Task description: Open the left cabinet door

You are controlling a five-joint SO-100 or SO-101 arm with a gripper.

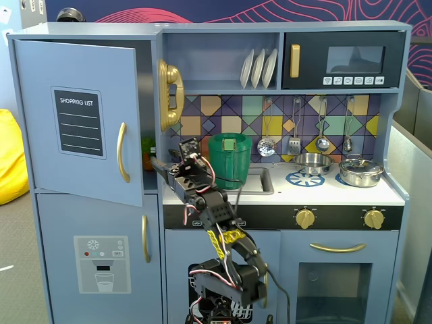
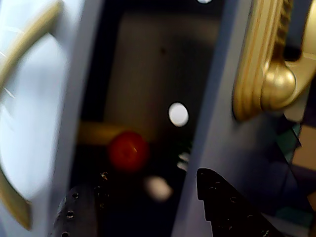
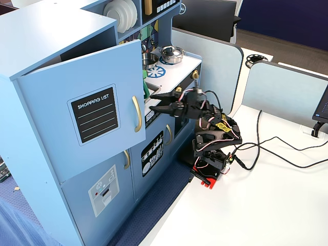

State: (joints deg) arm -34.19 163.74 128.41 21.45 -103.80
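Observation:
The left cabinet door, blue-grey with the black "SHOPPING LIST" panel and a curved gold handle, stands partly open, swung out from the cabinet; it also shows in the other fixed view. My gripper is open and empty, level with the handle and just past the door's free edge, pointing into the gap. In the wrist view the door fills the left, the dark cabinet inside shows between my fingers, and my gripper grips nothing. Whether a finger touches the door edge cannot be told.
A round toy fruit lies inside the cabinet. A gold toy phone hangs on the frame right of the gap. A green pot stands in the sink behind the arm. The dispenser door below is shut. Cables lie on the white table.

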